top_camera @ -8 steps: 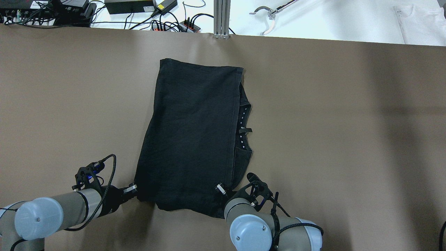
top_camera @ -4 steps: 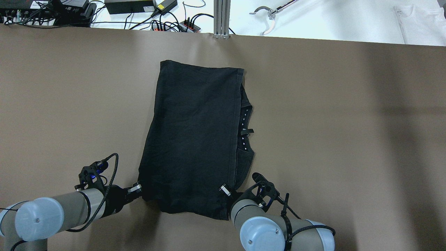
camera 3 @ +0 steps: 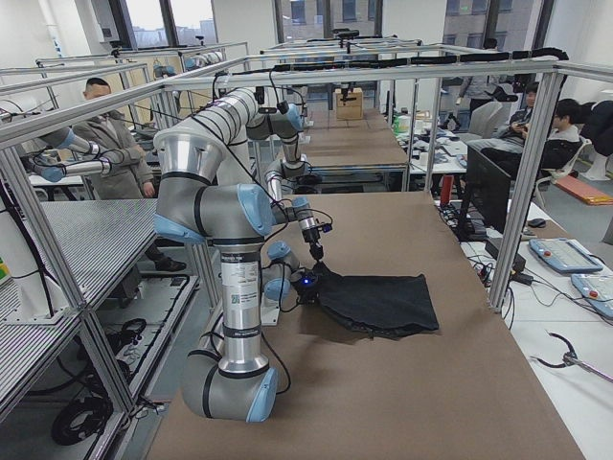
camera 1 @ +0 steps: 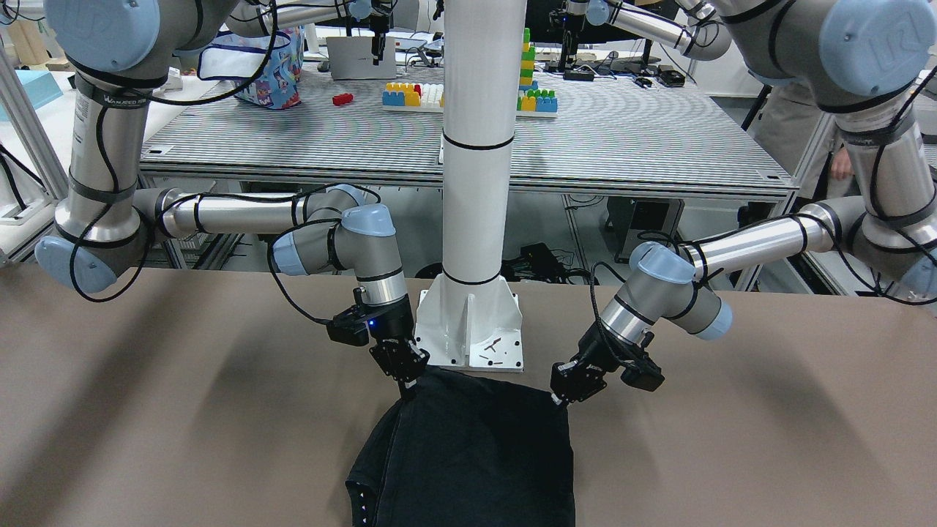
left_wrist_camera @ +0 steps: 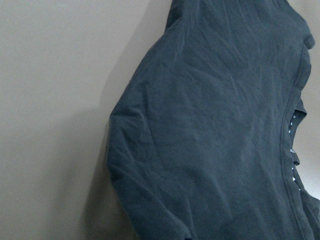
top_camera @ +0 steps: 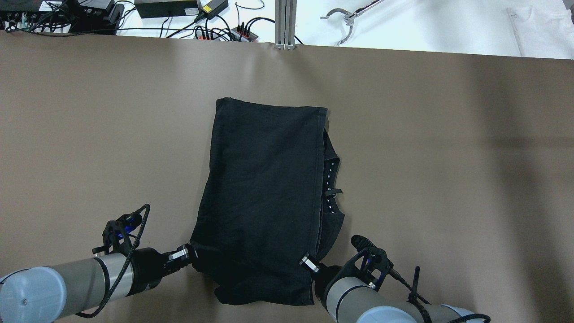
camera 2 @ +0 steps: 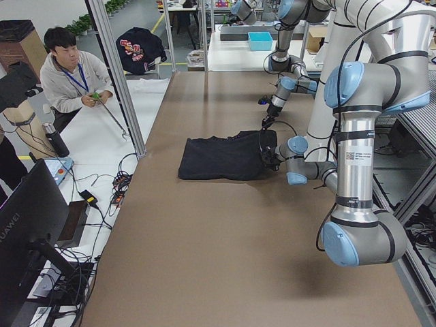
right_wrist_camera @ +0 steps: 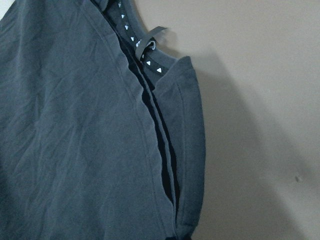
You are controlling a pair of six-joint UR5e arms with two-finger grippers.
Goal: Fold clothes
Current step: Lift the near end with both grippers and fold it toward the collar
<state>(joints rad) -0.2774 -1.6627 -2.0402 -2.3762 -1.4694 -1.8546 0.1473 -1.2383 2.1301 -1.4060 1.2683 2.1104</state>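
Left gripper: in your overhead view the left gripper [top_camera: 193, 257] sits low and left of centre. Its fingers are pinched together on the near left corner of the thin, matte black cloth [top_camera: 264, 188].
Right gripper: the right gripper [top_camera: 310, 265] sits low and just right of centre. It is likewise clamped on the black cloth, at the near right corner.
Front-facing check: you find the left gripper [camera 1: 562, 397] right of centre and the right gripper [camera 1: 408, 386] left of centre. Each tip is at a top corner of the black cloth [camera 1: 476, 454], and the corners rise to meet them.
Cloth position: the black cloth runs from the upper third of your overhead frame down to near its bottom. It is folded into a tall rectangle, flat at the far end and lifted and rumpled at the grippers' end.
Cloth detail: along its right side a lower layer peeks out, with a row of small white triangles [top_camera: 331, 177] and a small grey loop [top_camera: 334, 191]. Your right wrist view shows the same triangles at upper centre.
Left wrist view: the cloth fills the right half and bare surface fills the left.
Table: the brown matte table [top_camera: 89, 134] carries the cloth's far part.
Pillar: the white round pillar [camera 1: 476, 146] stands at top centre of the front-facing view. Its white base plate [camera 1: 505, 322] lies just beside the cloth's held edge, and the cloth is wider than it.
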